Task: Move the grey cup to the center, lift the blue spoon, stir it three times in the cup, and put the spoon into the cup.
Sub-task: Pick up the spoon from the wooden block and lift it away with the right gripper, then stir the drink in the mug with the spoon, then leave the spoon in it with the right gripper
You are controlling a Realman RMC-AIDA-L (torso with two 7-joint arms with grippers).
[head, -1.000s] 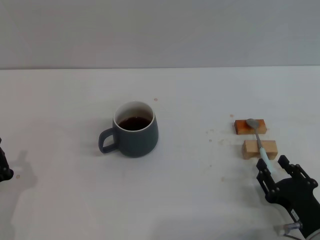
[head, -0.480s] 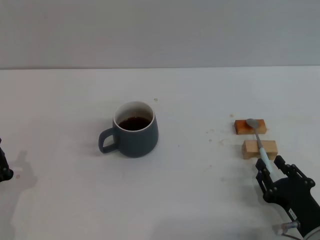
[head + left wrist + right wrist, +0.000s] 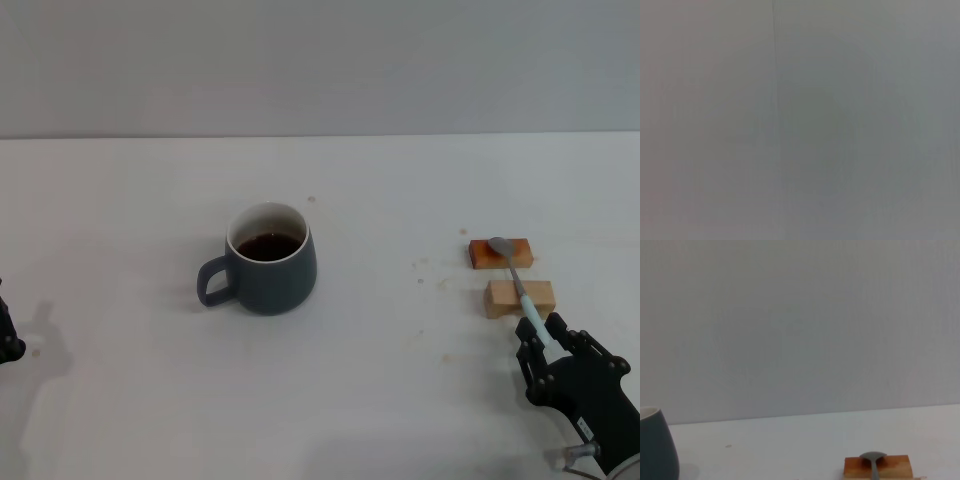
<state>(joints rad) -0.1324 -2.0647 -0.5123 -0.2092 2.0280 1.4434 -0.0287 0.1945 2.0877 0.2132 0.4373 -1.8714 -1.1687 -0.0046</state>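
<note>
Smooth white table [image 3: 400,400]: squat grey cup [image 3: 268,262], slim blue spoon [image 3: 518,282] on wooden blocks [image 3: 518,298].

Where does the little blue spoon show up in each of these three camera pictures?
Head view: the blue spoon lies right of centre, across two wooden blocks, handle toward the right pincer.
Left wrist view: not in it.
Right wrist view: only its bowl shows, bottom edge.
Shared landmark: the orange block under the bowl.

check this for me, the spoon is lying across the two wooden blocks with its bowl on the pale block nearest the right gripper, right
Not quite. The head view shows the blue spoon lying across both blocks, but its bowl rests on the orange-brown block, the farther one. The pale block nearest the right gripper carries the handle.
</note>
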